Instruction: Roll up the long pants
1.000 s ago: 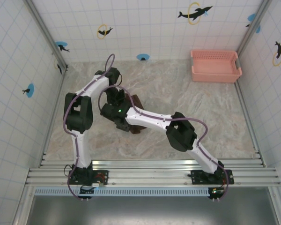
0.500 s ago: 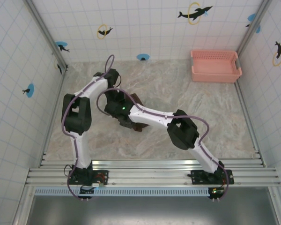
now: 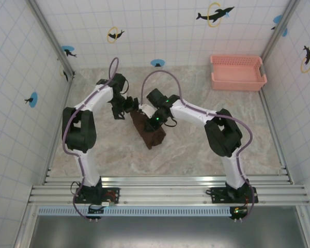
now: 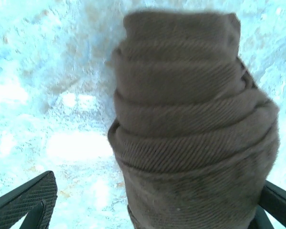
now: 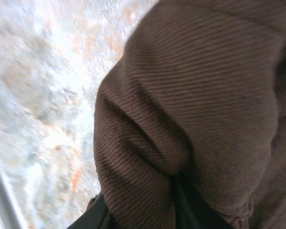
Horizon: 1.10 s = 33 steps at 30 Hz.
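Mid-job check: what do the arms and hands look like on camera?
Both the left arm and right arm have white links and bulky black joints, each trailed by a purple cable. Green lights glow near the right wrist. The left hand has black, textured fingers.

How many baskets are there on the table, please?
1. The pink basket stands in the far right corner of the table, well apart from the rolled long pants near the middle.
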Each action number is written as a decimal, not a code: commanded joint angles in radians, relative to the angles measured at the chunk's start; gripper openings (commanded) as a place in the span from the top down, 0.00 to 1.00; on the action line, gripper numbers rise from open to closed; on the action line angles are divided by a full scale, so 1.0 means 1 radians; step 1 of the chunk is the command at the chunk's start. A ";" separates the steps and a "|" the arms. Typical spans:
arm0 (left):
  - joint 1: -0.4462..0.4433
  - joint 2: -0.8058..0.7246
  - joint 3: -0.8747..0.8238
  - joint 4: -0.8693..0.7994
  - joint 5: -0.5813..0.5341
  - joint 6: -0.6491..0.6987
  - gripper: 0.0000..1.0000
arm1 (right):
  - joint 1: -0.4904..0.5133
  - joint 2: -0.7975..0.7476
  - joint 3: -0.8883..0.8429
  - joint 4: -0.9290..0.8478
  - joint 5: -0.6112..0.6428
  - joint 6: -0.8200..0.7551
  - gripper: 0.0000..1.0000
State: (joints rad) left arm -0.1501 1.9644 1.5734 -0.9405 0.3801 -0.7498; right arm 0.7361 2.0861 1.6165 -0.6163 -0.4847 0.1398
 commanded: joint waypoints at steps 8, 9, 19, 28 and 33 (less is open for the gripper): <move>-0.017 -0.065 -0.182 0.139 0.184 -0.094 0.03 | -0.173 0.098 -0.290 0.317 -0.295 0.380 0.87; -0.018 -0.069 -0.225 0.170 0.198 -0.108 0.02 | -0.180 0.110 -0.298 0.330 -0.310 0.391 0.87; -0.023 -0.148 -0.248 0.265 0.158 -0.180 0.03 | -0.208 0.200 -0.268 0.225 -0.318 0.405 0.88; -0.047 -0.140 -0.252 0.197 0.245 -0.111 0.02 | -0.234 0.243 -0.270 0.211 -0.324 0.420 0.88; -0.072 -0.115 -0.314 0.205 0.171 -0.104 0.02 | -0.233 0.245 -0.258 0.209 -0.327 0.420 0.88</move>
State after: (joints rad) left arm -0.2096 1.8194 1.2888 -0.6891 0.5873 -0.8856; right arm 0.5053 2.2002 1.4189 -0.2241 -1.1049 0.5091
